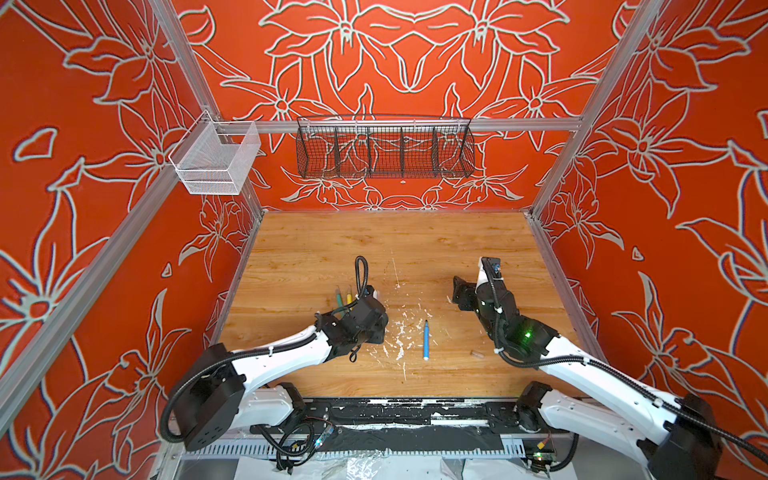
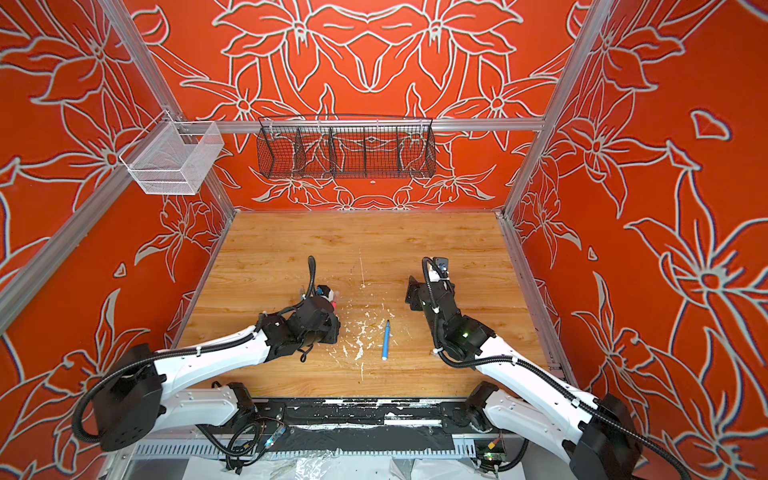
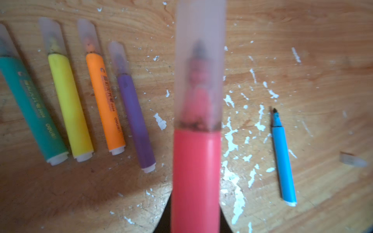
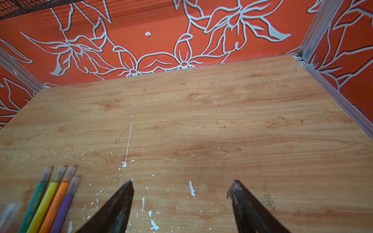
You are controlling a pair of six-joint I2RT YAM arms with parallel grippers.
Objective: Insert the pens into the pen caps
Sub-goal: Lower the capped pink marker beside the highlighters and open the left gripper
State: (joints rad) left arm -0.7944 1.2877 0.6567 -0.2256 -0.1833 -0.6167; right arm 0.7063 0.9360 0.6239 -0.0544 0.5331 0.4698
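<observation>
My left gripper (image 3: 195, 219) is shut on the pink-red pen (image 3: 195, 171), which wears a clear pen cap (image 3: 199, 60) over its tip and hangs above the table. Green (image 3: 32, 109), yellow (image 3: 68, 107), orange (image 3: 105, 102) and purple (image 3: 135, 121) pens lie capped in a row beside it. The blue pen (image 1: 426, 340) lies uncapped mid-table, with a loose clear cap (image 3: 352, 160) to its right, also seen in a top view as a loose cap (image 1: 477, 354). My right gripper (image 4: 182, 184) hovers open and empty over bare wood, right of the row.
White paint flecks (image 1: 399, 332) scatter between the arms. A black wire basket (image 1: 384, 151) hangs on the back rail and a white mesh basket (image 1: 216, 160) at the back left. Aluminium rails edge the wooden table (image 1: 415, 241) on both sides.
</observation>
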